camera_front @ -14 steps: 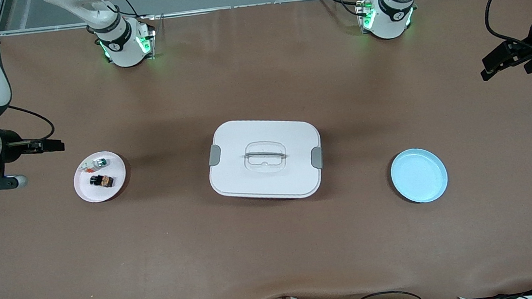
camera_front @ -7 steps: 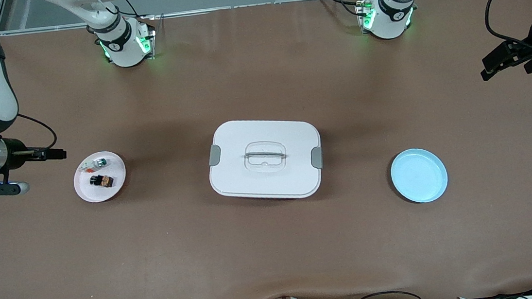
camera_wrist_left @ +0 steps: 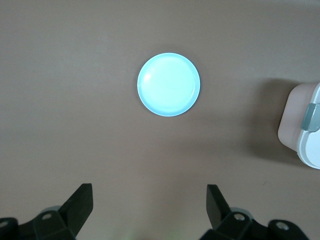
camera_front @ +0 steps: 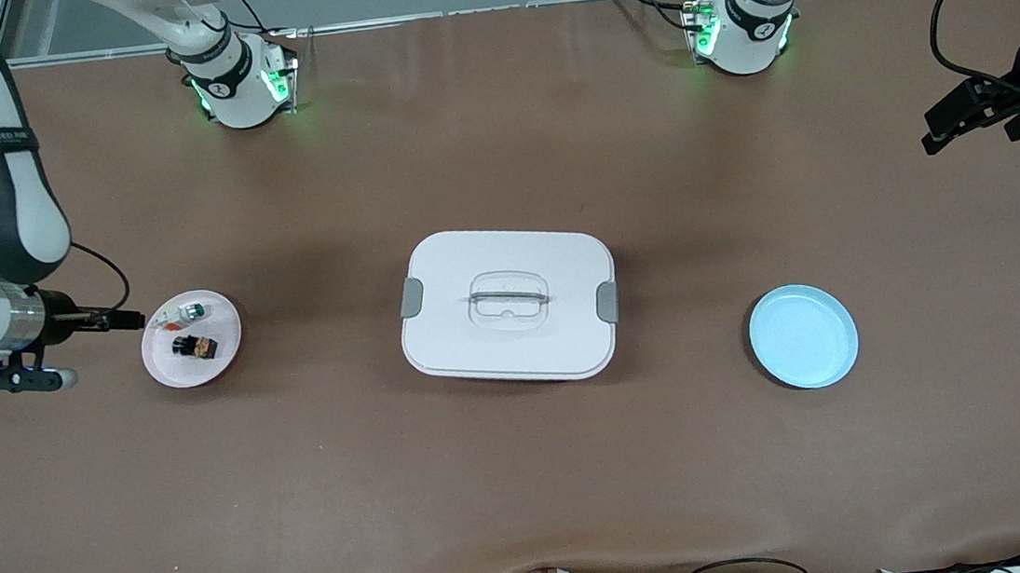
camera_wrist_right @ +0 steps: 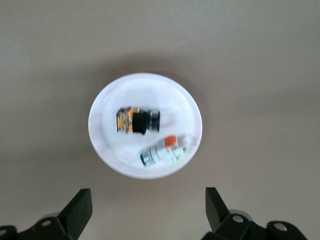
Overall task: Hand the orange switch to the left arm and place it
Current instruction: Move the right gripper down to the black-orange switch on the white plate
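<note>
As right gripper (camera_front: pixel 131 317) nears pink plate (camera_front: pixel 219 352), jaws spread | orange switch (camera_front: pixel 195 346) unmoved | left gripper (camera_wrist_left: pixel 150 207) spread, waiting

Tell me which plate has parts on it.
The pink plate toward the right arm's end holds two small parts; the blue plate holds nothing.

Brown table (camera_front: pixel 528 472) bears box (camera_front: pixel 508 303), two plates (camera_front: pixel 803 336).

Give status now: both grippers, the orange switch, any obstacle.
Right gripper open, by pink plate. Left gripper open, waiting high at its table end. Orange switch lies on pink plate, untouched. Box sits mid-table before blue plate.
</note>
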### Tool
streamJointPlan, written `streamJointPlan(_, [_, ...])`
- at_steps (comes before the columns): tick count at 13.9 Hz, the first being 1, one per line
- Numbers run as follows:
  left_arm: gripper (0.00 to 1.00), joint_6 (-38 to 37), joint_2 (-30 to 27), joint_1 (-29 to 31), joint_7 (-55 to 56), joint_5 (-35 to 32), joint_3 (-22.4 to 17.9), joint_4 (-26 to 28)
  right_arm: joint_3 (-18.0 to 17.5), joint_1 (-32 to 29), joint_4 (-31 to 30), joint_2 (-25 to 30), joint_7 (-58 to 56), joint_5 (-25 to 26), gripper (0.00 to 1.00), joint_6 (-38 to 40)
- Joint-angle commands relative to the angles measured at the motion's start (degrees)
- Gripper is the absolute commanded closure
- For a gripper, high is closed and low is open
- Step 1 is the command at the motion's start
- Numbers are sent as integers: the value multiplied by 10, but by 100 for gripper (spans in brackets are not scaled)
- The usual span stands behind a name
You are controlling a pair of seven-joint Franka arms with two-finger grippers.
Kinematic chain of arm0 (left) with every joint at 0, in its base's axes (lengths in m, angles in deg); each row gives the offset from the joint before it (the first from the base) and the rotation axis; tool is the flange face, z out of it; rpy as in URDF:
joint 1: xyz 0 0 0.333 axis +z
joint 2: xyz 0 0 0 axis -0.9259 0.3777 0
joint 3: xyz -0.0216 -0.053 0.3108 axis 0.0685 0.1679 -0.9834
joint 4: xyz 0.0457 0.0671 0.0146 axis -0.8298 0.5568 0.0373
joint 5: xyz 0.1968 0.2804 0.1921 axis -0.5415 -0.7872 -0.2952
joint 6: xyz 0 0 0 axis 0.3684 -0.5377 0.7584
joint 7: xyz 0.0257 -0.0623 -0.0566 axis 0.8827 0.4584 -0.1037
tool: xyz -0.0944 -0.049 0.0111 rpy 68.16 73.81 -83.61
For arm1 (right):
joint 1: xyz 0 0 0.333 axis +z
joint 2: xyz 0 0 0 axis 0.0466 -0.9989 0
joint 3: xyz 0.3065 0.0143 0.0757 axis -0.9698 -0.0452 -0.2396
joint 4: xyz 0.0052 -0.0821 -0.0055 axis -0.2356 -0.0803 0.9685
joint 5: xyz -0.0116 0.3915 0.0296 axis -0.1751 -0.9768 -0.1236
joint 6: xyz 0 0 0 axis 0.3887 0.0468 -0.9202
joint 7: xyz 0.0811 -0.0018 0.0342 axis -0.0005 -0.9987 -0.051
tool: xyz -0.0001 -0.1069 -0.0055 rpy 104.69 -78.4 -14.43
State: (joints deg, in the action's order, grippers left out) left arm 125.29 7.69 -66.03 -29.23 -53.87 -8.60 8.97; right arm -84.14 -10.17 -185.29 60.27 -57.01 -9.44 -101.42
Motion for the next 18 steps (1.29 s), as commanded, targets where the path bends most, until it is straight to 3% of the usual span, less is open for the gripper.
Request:
streamJointPlan(1, [0, -6, 2, 4, -15, 4, 1, -6, -5, 2, -50, 5, 38, -5, 0, -66])
streamJointPlan(11, [0, -6, 2, 4, -15, 3, 1, -6, -5, 4, -52, -79, 57, -7, 0, -174])
streamJointPlan(18, [0, -6, 2, 4, -15, 4, 1, -7, -7, 6, -54, -108, 73, -8, 0, -212])
